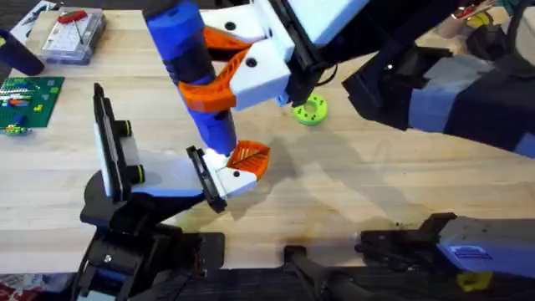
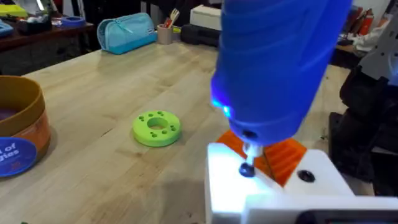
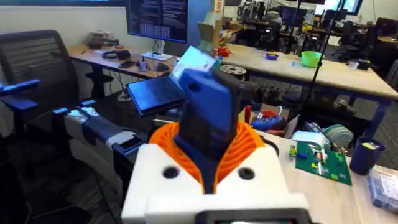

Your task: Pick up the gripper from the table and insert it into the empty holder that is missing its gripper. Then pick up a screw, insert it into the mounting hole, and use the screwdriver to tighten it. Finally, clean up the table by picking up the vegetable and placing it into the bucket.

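Observation:
My right gripper [image 1: 209, 67] is shut on the blue screwdriver [image 1: 188, 50], held upright, its orange pads [image 3: 249, 146] on both sides of the body. The thin bit stands on a dark screw [image 2: 247, 169] in the white gripper [image 1: 238, 171], whose orange ribbed face [image 1: 251, 156] points away from the holder. That piece sits against the flat black plate [image 1: 205, 180] of the grey-white holder [image 1: 163, 171]. A blue light glows on the screwdriver [image 2: 280, 62]. The bucket [image 2: 18, 137] stands off to one side in the left wrist view. The vegetable is the bright green disc with holes.
A bright green disc with holes [image 1: 309, 109] lies beyond the holder. At the far left are a green circuit board [image 1: 29, 100] and a clear box with a red tool [image 1: 73, 35]. Two black knobs [image 1: 124, 128] stick out of the holder's base.

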Robot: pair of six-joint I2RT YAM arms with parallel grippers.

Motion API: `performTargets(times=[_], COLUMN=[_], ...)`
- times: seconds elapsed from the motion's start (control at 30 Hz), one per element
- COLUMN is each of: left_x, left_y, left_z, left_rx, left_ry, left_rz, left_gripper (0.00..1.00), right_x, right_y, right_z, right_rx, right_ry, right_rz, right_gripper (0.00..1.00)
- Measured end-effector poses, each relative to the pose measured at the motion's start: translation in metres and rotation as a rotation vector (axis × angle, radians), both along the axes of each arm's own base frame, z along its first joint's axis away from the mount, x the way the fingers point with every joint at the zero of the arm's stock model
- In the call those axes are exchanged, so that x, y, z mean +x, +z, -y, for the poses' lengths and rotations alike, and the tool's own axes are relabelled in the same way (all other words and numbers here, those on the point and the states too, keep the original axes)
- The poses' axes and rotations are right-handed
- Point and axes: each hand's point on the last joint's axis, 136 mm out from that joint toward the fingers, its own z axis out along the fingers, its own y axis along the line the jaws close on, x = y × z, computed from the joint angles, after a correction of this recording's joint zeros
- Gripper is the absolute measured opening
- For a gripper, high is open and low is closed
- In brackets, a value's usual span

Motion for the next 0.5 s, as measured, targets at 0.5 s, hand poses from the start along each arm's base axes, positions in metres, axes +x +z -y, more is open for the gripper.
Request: performTargets(times=[0.5], left_x=[0.0000], left_y=[0.0000], left_z=[0.0000], left_rx=[0.000], left_ry=[0.000], left_rz=[0.000], left_gripper=[0.022], right_x=[-0.0004], right_y=[0.0000], right_z=[-0.0002], right_rx=[0.003], right_ry=[0.000], right_rz=[0.007], right_gripper=[0.046])
